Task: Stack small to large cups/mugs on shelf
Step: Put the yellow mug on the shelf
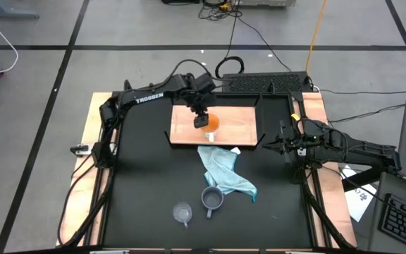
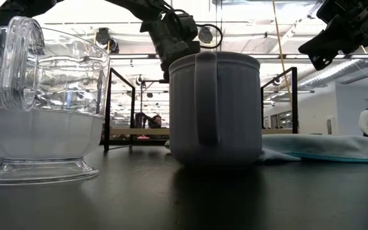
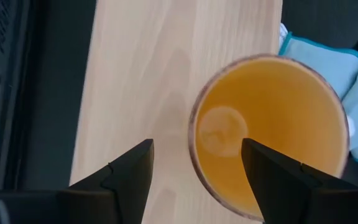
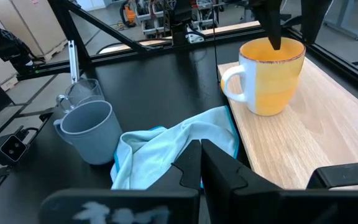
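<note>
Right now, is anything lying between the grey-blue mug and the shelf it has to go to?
Yes. The light blue cloth lies crumpled on the table between the grey-blue mug and the shelf, its far end touching the board's front edge. The orange mug already stands on the shelf, with the open left gripper straddling its rim.

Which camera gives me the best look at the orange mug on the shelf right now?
The right wrist view: the whole orange mug with its white handle, upright on the shelf. The left wrist view shows only its inside from above, one of the fingers over its rim. The high view shows it small, part-covered; the low view hides it.
</note>
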`<state>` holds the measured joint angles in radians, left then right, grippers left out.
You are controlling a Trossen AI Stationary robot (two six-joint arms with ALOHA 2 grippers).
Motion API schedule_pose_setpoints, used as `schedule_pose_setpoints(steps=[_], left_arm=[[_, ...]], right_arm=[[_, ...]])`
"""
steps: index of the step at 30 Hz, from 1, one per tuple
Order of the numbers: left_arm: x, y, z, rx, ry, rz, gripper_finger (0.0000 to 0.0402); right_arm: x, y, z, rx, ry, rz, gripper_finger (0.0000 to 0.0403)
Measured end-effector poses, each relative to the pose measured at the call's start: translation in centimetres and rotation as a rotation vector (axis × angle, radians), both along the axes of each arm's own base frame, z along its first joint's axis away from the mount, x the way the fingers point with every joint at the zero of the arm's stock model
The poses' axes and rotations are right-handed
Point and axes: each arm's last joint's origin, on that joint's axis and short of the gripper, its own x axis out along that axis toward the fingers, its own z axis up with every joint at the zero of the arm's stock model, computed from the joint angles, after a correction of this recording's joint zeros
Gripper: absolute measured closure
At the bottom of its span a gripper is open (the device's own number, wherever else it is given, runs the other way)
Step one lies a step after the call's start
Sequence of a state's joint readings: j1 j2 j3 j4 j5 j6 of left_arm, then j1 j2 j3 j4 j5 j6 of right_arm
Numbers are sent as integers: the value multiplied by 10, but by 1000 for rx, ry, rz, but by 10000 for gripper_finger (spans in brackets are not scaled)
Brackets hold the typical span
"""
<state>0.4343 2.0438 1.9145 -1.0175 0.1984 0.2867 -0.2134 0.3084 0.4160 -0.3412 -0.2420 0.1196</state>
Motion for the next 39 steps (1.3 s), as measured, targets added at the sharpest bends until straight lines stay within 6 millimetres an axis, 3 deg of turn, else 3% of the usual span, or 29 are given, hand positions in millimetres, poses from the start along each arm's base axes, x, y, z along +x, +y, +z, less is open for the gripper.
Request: schedule_pose_setpoints(steps=[6, 19, 39], left_arm=[[0, 2, 0, 16, -5, 0, 181], [2, 2, 1, 67, -16, -63, 387], [-1, -8, 0, 151, 87, -128, 399]], right_arm=[[0, 0, 0, 0, 0, 0, 403], [0, 0, 0, 0, 0, 0, 403], [0, 0, 0, 17, 3, -6, 403]])
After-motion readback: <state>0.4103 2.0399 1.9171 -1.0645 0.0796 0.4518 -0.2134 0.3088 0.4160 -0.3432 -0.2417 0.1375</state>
